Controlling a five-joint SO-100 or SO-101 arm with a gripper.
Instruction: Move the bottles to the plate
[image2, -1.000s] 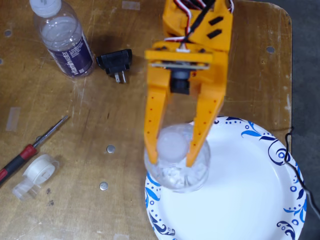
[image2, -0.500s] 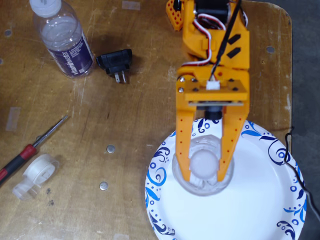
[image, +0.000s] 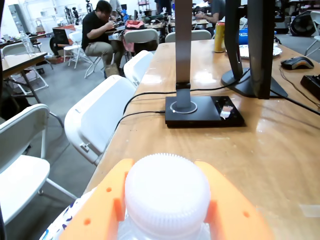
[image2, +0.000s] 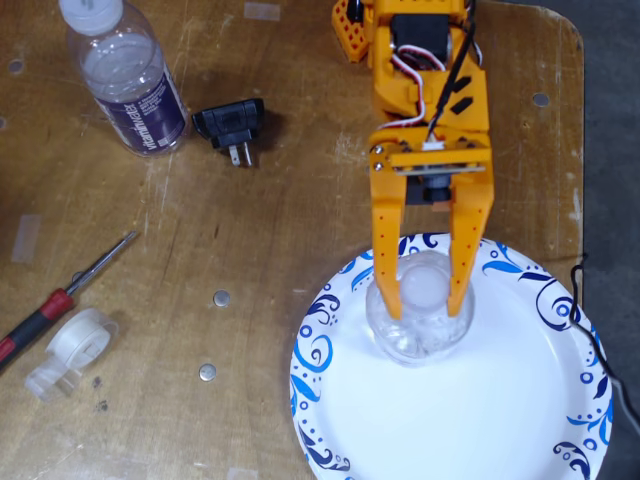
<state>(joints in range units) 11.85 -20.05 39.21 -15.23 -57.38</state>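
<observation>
Two orange plastic fingers of the gripper (image2: 428, 302) pinching the squat crinkly clear bottle (image2: 420, 330) at its ridged white cap (image: 166, 194), bottle held upright above the blue-swirled paper plate (image2: 450, 420), purple-labelled bottle (image2: 125, 75) standing well apart on the wooden table (image2: 200, 250).

Orange gripper (image2: 430, 300), clear squat bottle (image2: 420, 335) with white cap (image: 166, 196), white paper plate (image2: 500, 410) with blue swirl rim, purple-labelled bottle (image2: 125, 75), black plug adapter (image2: 230, 125), red-handled screwdriver (image2: 60, 300), brown wooden table (image2: 200, 250)
</observation>
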